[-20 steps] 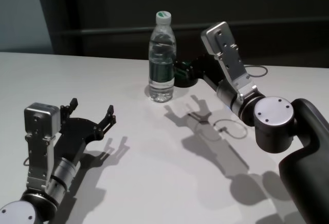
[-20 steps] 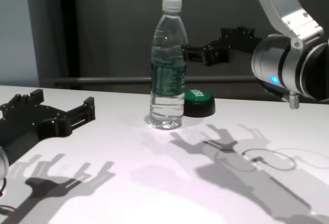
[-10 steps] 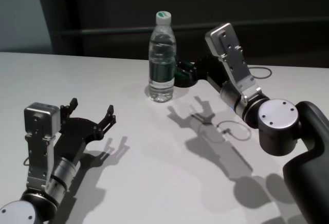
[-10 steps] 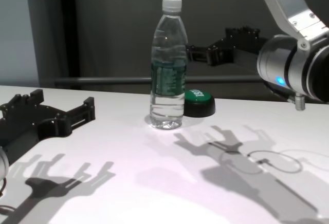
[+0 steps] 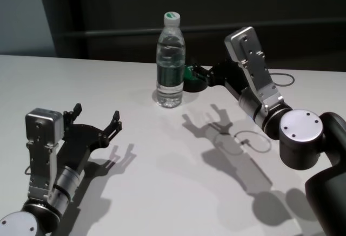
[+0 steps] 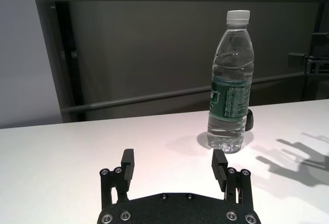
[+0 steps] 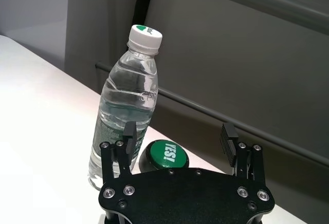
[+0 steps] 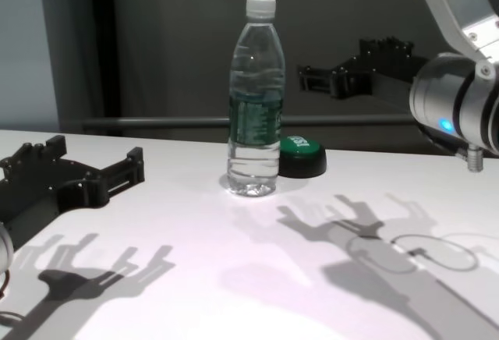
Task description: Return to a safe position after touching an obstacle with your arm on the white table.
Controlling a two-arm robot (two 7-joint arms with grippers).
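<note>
The obstacle, a tall clear water bottle (image 5: 171, 63) with a white cap and a dark green label, stands upright near the far middle of the white table (image 5: 162, 165). It also shows in the chest view (image 8: 254, 106) and in both wrist views (image 6: 231, 85) (image 7: 123, 116). My right gripper (image 5: 195, 73) hangs open in the air just right of the bottle, apart from it, its two fingers spread (image 7: 177, 134). My left gripper (image 5: 96, 112) rests low at the near left, open and holding nothing (image 6: 173, 160).
A low green-topped button (image 8: 300, 146) on a black base sits right behind the bottle, below my right gripper. The shadow of a thin cable loop (image 5: 254, 138) lies on the table under the right forearm. A dark wall with a rail runs behind the far edge.
My right arm has drawn back to the right, away from the bottle, and its shadow slid right with it. The bottle still stands in place. The left arm has not moved.
</note>
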